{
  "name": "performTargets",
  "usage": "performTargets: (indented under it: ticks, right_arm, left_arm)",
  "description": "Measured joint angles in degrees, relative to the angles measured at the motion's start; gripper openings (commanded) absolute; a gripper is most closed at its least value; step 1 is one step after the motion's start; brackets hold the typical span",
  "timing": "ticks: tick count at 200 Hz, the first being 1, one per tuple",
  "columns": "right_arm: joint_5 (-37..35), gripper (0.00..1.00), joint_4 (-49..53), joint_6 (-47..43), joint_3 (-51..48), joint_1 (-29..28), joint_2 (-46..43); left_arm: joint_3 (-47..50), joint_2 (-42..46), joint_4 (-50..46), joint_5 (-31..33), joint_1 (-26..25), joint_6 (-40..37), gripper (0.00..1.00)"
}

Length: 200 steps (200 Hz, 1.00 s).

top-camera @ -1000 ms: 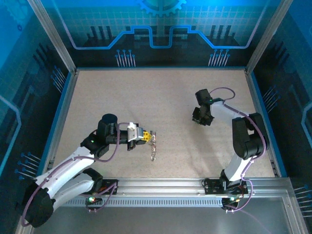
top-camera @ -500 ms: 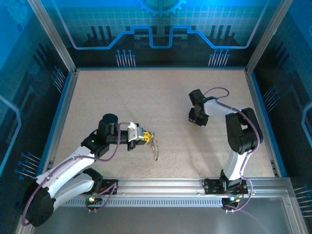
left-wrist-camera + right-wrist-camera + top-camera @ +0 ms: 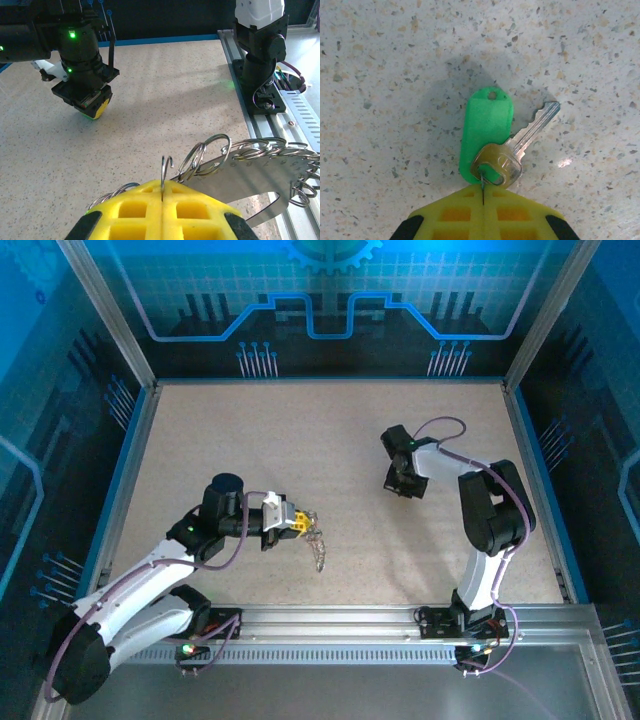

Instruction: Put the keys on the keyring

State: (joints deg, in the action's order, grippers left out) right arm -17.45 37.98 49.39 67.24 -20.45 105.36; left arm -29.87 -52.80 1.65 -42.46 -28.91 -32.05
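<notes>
Both closed: my left gripper [image 3: 162, 192] pinches the keyring [image 3: 210, 152] by one thin loop, my right gripper [image 3: 483, 195] the green-tagged key [image 3: 520, 142] by its wire, so either may twist or slip during threading.

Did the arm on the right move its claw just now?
Yes. The right gripper, shut on the key, has drifted left, away from the table's right blue edge and toward the keyring in the left gripper.

A speckled beige table [image 3: 250, 430] fills the enclosure floor, edged by a thin blue border [image 3: 128, 475]. Blue panels with a glowing circuit pattern [image 3: 330, 310] wall the far, left and right sides between aluminium posts [image 3: 105, 312]. A slotted metal rail [image 3: 340, 618] runs along the near edge.
</notes>
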Motion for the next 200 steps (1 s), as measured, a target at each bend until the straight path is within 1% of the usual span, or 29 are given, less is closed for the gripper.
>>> performTargets:
  ticks: [32,52,87,117,139,157,178,200]
  right_arm:
    - [-1.7,0.0,0.1,-2.3,0.0,-1.0,-0.4]
    - [-1.3,0.0,-1.0,-7.3,-1.4,-1.7,-3.7]
    - [4.9,0.0,-7.3,-21.7,-7.6,-4.2,-17.6]
    - [9.2,0.0,-14.6,-35.8,-12.3,-10.1,-29.5]
    - [14.4,0.0,-21.4,-47.1,-17.7,-14.9,-37.6]
    - [20.1,0.0,-24.9,-53.7,-20.4,-15.9,-41.7]
    - [27.6,0.0,-28.7,-58.6,-21.3,-16.0,-43.3]
    - [33.4,0.0,-32.0,-60.8,-21.4,-17.1,-43.4]
  left_arm:
    - [0.0,0.0,-0.1,0.0,0.0,-0.1,0.0]
    - [0.0,0.0,-0.2,0.0,0.0,-0.1,0.0]
    - [0.0,0.2,-0.1,0.2,0.0,0.0,0.0]
    - [0.0,1.9,0.3,1.0,0.0,-0.1,0.0]
    - [0.0,2.6,0.3,1.7,0.0,-0.3,0.0]
    - [0.0,2.7,0.3,2.2,0.0,-0.5,0.0]
    - [0.0,3.2,0.3,3.1,-0.1,-0.7,0.0]
    - [0.0,3.7,0.3,4.3,-0.1,-1.0,0.0]
